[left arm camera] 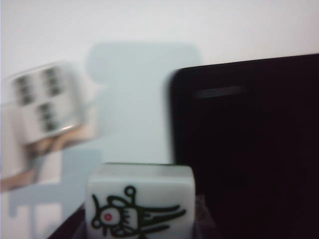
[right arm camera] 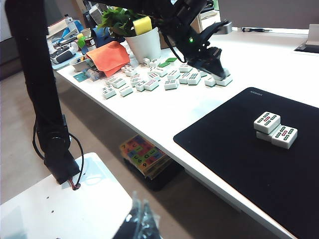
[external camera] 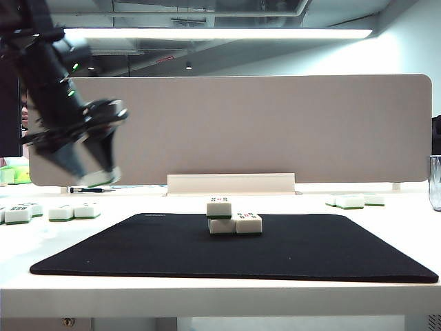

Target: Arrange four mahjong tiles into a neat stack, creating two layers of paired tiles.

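The left claw [external camera: 96,176], clamped on the fourth tile [left arm camera: 141,201], hangs at nine o'clock of the three-tile stack [external camera: 231,216] on the mat [external camera: 331,248], whose upper-right slot awaits it; the right claw is unseen.

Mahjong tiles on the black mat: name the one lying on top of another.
The white, green-backed tile at the stack's left sits raised on the second layer. The white tile beside it lies on the black mat, nothing on it.

Low frontal exterior view; wrist views oblique (shared black mat [external camera: 234,252]).
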### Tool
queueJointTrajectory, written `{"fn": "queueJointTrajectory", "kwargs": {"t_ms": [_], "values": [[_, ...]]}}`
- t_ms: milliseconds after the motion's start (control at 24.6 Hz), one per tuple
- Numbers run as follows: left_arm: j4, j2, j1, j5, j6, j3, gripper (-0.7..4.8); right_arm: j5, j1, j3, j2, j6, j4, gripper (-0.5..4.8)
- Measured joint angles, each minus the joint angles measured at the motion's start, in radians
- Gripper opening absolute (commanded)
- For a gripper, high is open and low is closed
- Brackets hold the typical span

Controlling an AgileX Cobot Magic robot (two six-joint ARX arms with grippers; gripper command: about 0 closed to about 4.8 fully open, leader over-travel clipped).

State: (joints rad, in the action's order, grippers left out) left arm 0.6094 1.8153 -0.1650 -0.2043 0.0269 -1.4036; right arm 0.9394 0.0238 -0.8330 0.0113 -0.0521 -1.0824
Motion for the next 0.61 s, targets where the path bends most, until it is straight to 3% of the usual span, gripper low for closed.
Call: {"fn": "queueJointTrajectory", "kwargs": {"t_ms": [163, 407, 611], "values": [[-0.008, -0.028, -0.094, -0.052, 0.087, 0.0, 2.01, 0.0, 0.0, 0.0, 0.0, 0.0, 0.0, -0.01], [-0.025, -0.024, -0.299, -0.049, 0.291, 0.0, 2.0, 0.0, 0.0, 0.0, 0.0, 0.0, 0.0, -0.01], [-0.087, -0.025, -0.406, -0.02, 0.341, 0.0, 2.0, 0.0, 0.0, 0.0, 0.0, 0.0, 0.0, -0.01]]}}
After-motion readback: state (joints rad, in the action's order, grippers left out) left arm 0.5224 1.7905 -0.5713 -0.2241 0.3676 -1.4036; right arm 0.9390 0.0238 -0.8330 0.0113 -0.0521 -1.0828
